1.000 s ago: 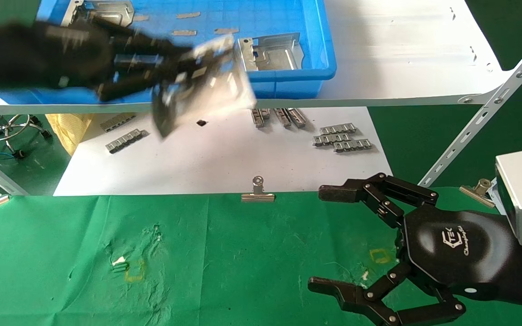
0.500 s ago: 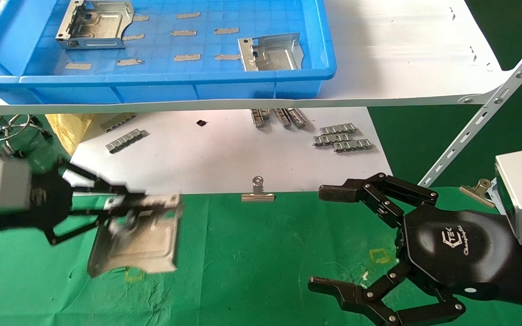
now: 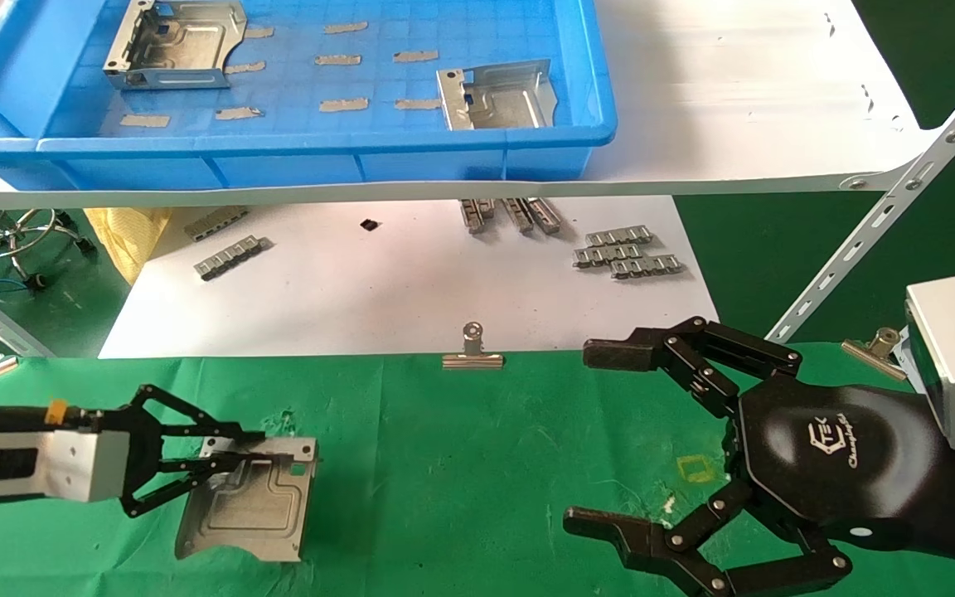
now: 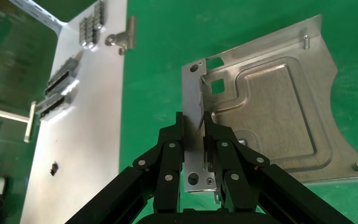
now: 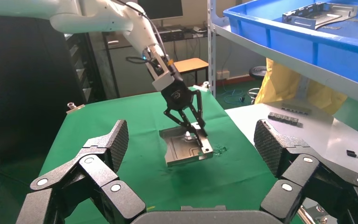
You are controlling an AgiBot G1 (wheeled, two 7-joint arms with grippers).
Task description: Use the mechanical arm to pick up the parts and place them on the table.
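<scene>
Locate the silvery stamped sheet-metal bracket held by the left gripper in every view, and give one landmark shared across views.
Head view: silvery sheet-metal bracket lower left just above the green cloth table, upturned edge pinched by the left gripper.
Left wrist view: bracket fills centre-right, beyond the fingers.
Right wrist view: bracket at centre, between the open right gripper's fingers.
Shared landmark: the green cloth.

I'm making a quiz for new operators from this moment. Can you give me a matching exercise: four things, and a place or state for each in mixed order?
Things:
1. left pincer
2. right pincer
3. blue tray
4. binder clip

Places or states:
A. on the white shelf board
B. at the green cloth's far edge
C. shut on a bracket's upturned edge
D. open, holding nothing, over the green table

Pairs: 1-C, 2-D, 3-A, 4-B
</scene>
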